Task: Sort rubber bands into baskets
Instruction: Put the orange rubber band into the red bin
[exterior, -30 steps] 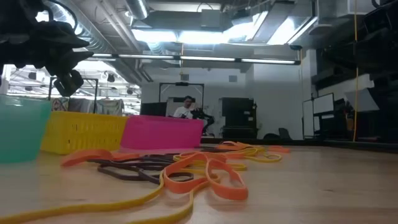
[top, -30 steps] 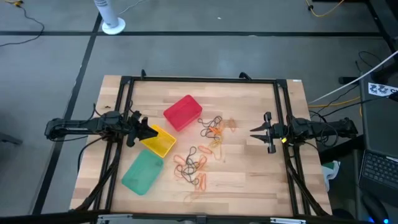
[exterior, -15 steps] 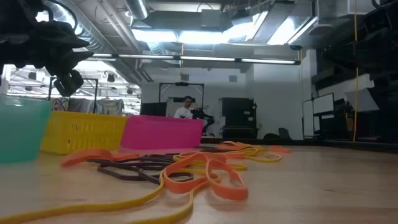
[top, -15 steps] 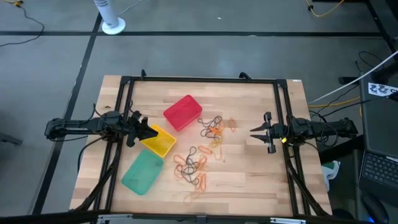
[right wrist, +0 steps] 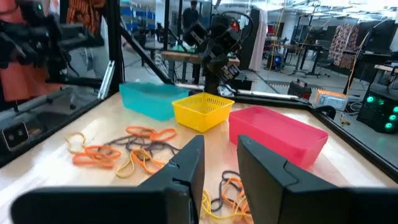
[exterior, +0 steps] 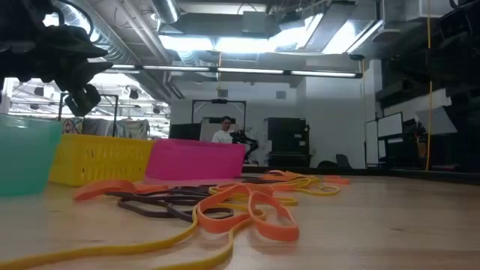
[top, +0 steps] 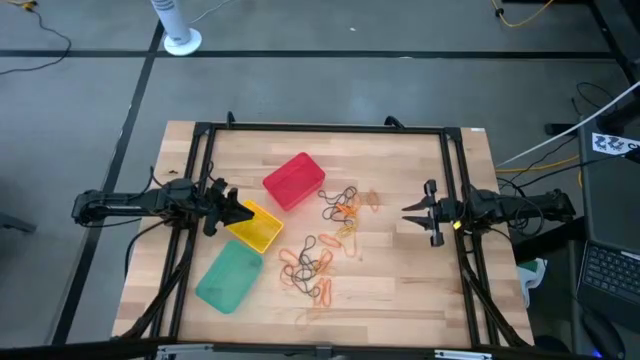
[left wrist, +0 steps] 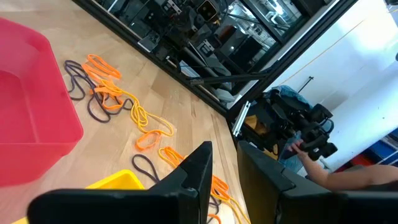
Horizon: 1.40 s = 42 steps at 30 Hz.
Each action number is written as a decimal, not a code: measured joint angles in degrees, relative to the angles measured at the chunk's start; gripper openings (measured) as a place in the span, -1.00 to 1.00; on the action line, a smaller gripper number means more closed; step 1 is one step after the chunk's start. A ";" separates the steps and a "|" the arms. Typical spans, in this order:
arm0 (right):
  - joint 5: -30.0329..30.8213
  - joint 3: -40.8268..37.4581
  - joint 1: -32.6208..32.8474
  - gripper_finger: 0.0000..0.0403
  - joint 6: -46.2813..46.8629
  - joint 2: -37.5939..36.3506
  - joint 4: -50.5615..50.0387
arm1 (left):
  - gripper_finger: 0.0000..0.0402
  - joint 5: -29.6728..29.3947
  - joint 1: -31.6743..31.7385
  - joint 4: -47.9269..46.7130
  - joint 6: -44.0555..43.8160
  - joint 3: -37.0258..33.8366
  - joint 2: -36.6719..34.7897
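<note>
Three baskets stand on the wooden table: red [top: 294, 180], yellow [top: 256, 227] and teal [top: 229, 276]. Rubber bands, orange, dark and yellowish, lie loose in two clusters, one right of the red basket [top: 343, 207] and one right of the teal basket [top: 310, 268]; they also show in the low view [exterior: 225, 206]. My left gripper [top: 246, 213] hovers over the yellow basket's left corner, part open and empty, pointing toward the table's right; it also shows in the left wrist view [left wrist: 224, 149]. My right gripper [top: 405, 213] hovers right of the bands, part open and empty, pointing left.
A black frame [top: 320, 128] runs along the table's far, left and right edges. Bare wood lies at the near right [top: 410, 290] and far middle [top: 390, 160]. A person [exterior: 223, 129] sits far off in the room behind the table.
</note>
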 joint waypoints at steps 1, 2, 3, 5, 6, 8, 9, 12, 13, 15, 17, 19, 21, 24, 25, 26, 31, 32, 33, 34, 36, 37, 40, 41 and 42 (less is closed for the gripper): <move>-0.87 -0.06 0.00 -0.52 1.76 0.01 1.00 | -0.64 0.00 0.00 0.00 -0.02 0.00 -0.01; -2.07 -0.05 -0.02 -0.52 4.24 0.04 2.45 | -0.64 0.00 0.00 0.00 -0.02 0.00 -0.01; -3.14 -0.01 -0.01 -0.52 6.65 0.01 3.86 | -0.64 -0.03 0.01 0.00 0.11 0.00 0.00; -3.80 0.09 0.00 -0.52 9.18 0.00 5.77 | -0.64 -1.32 0.00 -0.05 2.72 0.00 0.00; -3.70 0.09 -0.02 -0.52 9.43 0.00 5.99 | -0.64 -2.53 0.01 -0.06 4.86 0.00 -0.02; -2.54 0.09 -0.02 -0.52 10.11 0.02 6.58 | -0.64 -5.21 0.02 -0.07 9.53 0.00 0.00; -1.47 0.09 0.00 -0.52 10.89 0.00 6.88 | -0.64 -6.42 0.02 -0.07 11.46 0.00 0.00; 6.93 0.14 -0.02 -0.52 15.45 0.02 7.95 | -0.64 -10.77 0.01 -0.04 12.70 0.00 0.00; 10.33 0.18 -0.02 -0.52 17.48 0.02 8.11 | -0.64 -12.09 0.02 -0.03 11.89 0.00 0.00; 15.01 0.20 -0.02 -0.52 19.65 0.02 8.11 | -0.64 -14.13 0.02 -0.04 11.57 0.00 0.00; 15.66 0.20 -0.04 -0.52 19.76 0.02 8.36 | -0.64 -15.54 0.02 -0.02 12.19 0.00 0.05; 15.76 0.27 -0.04 -0.52 19.76 0.43 9.14 | -0.64 -16.85 0.02 0.00 12.95 0.00 0.05; 17.03 0.33 -0.02 -0.52 19.75 1.87 10.13 | -0.64 -18.62 0.02 0.29 13.03 0.00 0.07; 20.20 0.35 -0.02 -0.46 19.74 4.27 13.81 | -0.64 -19.26 0.02 1.83 13.09 0.01 0.06; 21.32 0.53 -0.02 -0.42 19.74 5.43 14.92 | -0.64 -19.27 0.01 2.24 13.32 0.01 0.07; 22.31 0.98 -0.02 -0.37 19.74 6.73 15.10 | -0.64 -19.40 0.02 2.74 13.83 0.00 0.13; 25.16 4.90 -0.02 0.00 17.82 16.27 14.83 | -0.64 -20.25 0.00 8.50 16.64 0.02 2.97; 25.98 5.96 -0.02 0.07 16.55 18.69 14.78 | -0.64 -20.26 0.01 9.92 17.31 0.02 3.89; 26.40 6.89 -0.02 0.13 15.40 20.99 14.51 | -0.64 -20.26 0.00 11.37 18.05 0.02 4.98; 26.72 7.92 -0.06 0.19 14.42 23.54 14.36 | -0.64 -20.26 0.00 13.03 18.69 0.02 6.29; 26.68 10.15 -0.69 0.27 12.26 28.52 13.76 | -0.64 -20.26 0.00 16.16 19.82 0.02 8.87; 26.68 11.58 -1.60 0.30 11.99 31.55 12.78 | -0.64 -20.26 -0.04 17.79 20.45 0.02 10.41; 26.66 15.67 -6.35 0.31 12.53 39.82 6.99 | -0.64 -20.26 -0.38 21.49 21.83 0.04 14.47; 26.00 17.13 -8.44 0.30 13.07 42.54 4.84 | -0.64 -20.26 -0.71 22.68 22.22 0.04 15.75; 24.80 18.54 -10.61 0.29 13.68 45.23 2.84 | -0.64 -20.24 -1.10 23.77 22.42 0.04 16.93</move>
